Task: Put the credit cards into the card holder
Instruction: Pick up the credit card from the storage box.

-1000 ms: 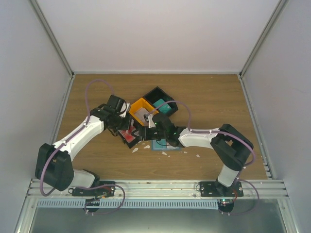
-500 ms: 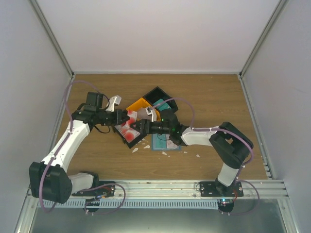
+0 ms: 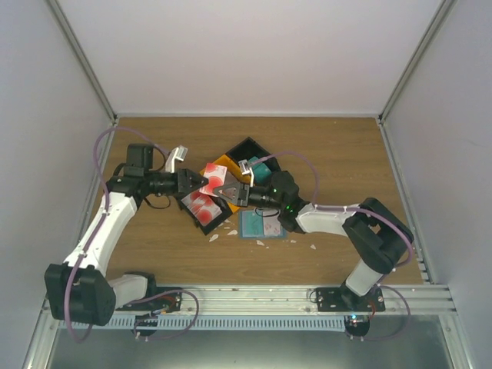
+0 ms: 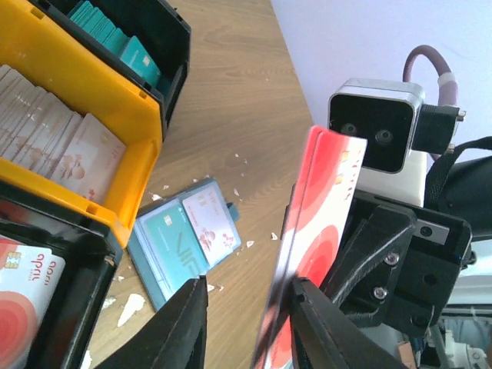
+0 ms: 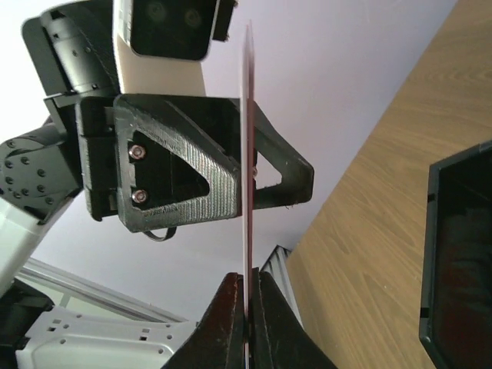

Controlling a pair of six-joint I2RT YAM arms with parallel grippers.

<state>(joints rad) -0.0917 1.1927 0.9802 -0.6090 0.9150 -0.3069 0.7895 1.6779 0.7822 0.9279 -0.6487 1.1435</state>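
1. right gripper point(image 5: 246, 288) is clamped tight on one edge of a red-and-white credit card point(image 4: 323, 192). the card is held roughly flat in mid-air over the left side of the yellow bin point(image 3: 218, 164).
2. left gripper point(image 3: 196, 183) faces it nose to nose. its fingers are parted a little, one on each side of the same card, with clear daylight along one face. it cannot be told whether the other finger touches the card.
3. the left wrist view shows a doubled red edge on the card, so it may be two cards pressed together. the pictures do not settle it.
4. the card holder point(image 3: 260, 224) lies open and flat on the wooden table point(image 3: 346, 161), just off the yellow bin's near-right corner toward the arm bases. one pocket shows a white-and-red card point(image 4: 211, 223), the other a teal card point(image 4: 165, 242).
5. the yellow bin holds a row of pale cards point(image 4: 46, 138).
6. a black bin point(image 3: 247, 146) with a teal stack point(image 4: 104, 27) sits against its far-right side.
7. a second black bin point(image 3: 219, 224) touches its near-left side and holds more red-and-white cards point(image 3: 201, 206).
8. small white scraps point(image 3: 231, 231) dot the table between the yellow bin and the card holder.
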